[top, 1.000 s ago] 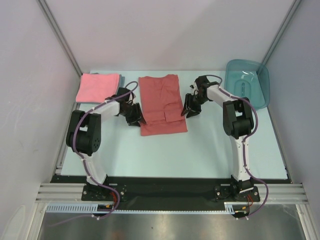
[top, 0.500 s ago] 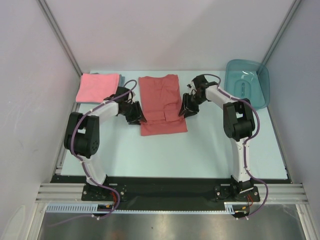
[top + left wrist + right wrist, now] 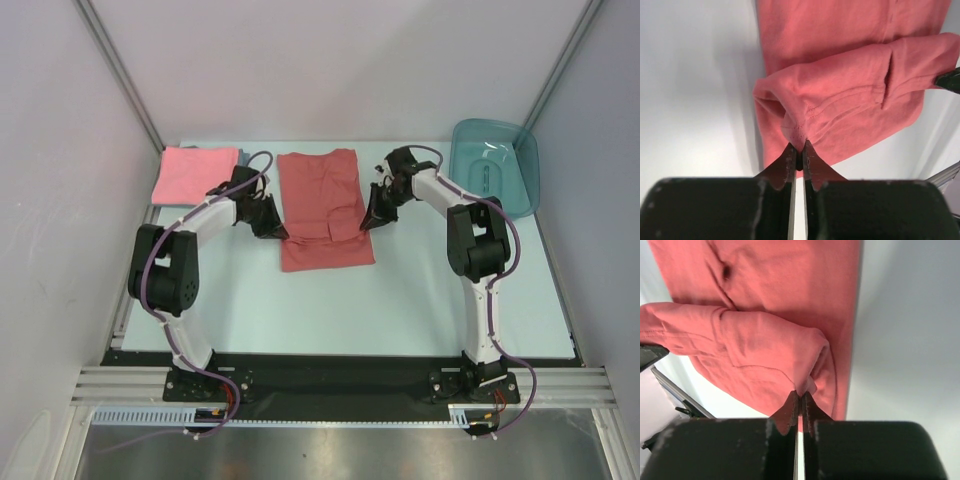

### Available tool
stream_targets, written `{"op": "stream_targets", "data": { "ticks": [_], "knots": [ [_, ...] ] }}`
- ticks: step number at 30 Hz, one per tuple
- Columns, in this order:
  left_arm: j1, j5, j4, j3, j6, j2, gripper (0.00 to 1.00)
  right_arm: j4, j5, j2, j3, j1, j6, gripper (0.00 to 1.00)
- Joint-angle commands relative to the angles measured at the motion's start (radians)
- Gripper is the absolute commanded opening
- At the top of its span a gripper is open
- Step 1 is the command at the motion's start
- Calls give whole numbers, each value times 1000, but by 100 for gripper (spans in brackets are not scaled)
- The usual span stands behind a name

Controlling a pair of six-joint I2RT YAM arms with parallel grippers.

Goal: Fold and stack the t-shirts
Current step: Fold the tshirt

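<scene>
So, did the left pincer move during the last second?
Yes. The left pincer, shut on the brick-red t-shirt, moved up in the top view, closer to the folded pink t-shirt.

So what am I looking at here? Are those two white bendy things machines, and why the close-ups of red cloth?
They are two robot arms bolted to a table. One picture looks down from above; the other two come from small cameras on the wrists. On the table lie a brick-red t-shirt, a folded pink t-shirt at the far left and a teal tub at the far right. The left gripper and the right gripper are each pinched shut on an opposite side edge of the brick-red t-shirt.
</scene>
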Motion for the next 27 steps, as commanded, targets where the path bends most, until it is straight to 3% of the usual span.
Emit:
{"op": "stream_targets", "data": {
  "ticks": [1,10,15,16,17,19,23,27],
  "knots": [
    [-1,10,1,77,4,0,8,25,-26,-23,80,2,24,0],
    [19,39,26,214,-39,84,10,125,-78,39,175,-22,138,0],
    [54,53,74,281,-93,182,28,246,-138,128,234,-58,219,13],
    [60,56,69,297,-99,196,37,268,-168,149,260,-64,234,16],
    [69,47,69,319,-106,205,39,277,-182,186,306,-73,251,22],
    [78,43,70,326,-113,209,41,246,-209,224,374,-82,273,27],
    [86,25,55,317,-91,161,51,167,-183,211,443,-91,230,47],
    [85,-12,15,269,-47,58,68,-5,-82,145,411,-91,127,53]
  ]
}}
